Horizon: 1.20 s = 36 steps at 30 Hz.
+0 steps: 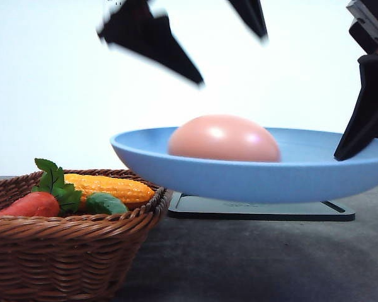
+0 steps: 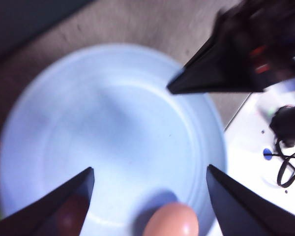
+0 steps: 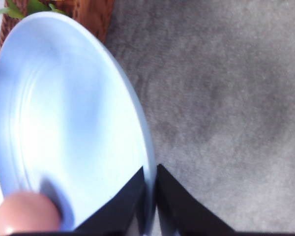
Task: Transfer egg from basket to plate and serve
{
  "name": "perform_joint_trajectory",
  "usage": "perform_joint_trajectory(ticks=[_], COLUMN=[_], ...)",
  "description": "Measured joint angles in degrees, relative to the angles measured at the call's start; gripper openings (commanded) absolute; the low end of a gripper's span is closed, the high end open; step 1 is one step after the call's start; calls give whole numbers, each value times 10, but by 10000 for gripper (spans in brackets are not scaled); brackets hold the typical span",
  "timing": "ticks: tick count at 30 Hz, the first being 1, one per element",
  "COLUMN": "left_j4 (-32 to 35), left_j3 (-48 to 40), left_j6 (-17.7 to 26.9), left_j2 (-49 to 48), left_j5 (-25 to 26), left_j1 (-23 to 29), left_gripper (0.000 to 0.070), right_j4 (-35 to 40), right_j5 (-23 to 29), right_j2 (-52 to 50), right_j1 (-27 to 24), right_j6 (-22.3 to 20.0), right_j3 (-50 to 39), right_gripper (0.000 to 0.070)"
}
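While my right gripper (image 3: 152,196) pinches the smooth round blue plate (image 1: 252,179), one glossy egg (image 1: 224,138) rests inside; my left gripper (image 2: 150,179) gapes above.

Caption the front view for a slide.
Right pincer clamps the blue plate by its rim, egg aboard, in front of the tray; left pincer open overhead.

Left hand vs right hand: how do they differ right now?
The left hand is open above the plate, gripping nothing; the right hand is shut on the plate's rim. The left hand is motion-blurred in the front view; the right hand looks sharper there. Both have black pointed fingers and are near the egg.
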Motion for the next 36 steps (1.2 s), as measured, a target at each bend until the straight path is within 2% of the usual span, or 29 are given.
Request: perform_joint_trajectory(ticks=[8, 14, 17, 26, 36], left_j4=[-94, -127, -130, -134, -140], left_j3=[17, 17, 17, 17, 17], left_j6=[12, 12, 12, 12, 12], left_j2=[-103, -204, -248, -332, -334], left_j5=[-137, -252, -290, -318, -327], left_j1=[4, 4, 4, 4, 4], left_gripper=[458, 458, 458, 458, 458], right_j4=[-1, 1, 1, 1, -20], right_j5=[-4, -4, -12, -12, -13], right_j2=[96, 197, 251, 418, 572], right_j1=[-17, -76, -102, -155, -166], right_j6=[-23, -55, -66, -72, -71], right_j3=[63, 162, 213, 356, 459], right_gripper=[0, 0, 0, 0, 0])
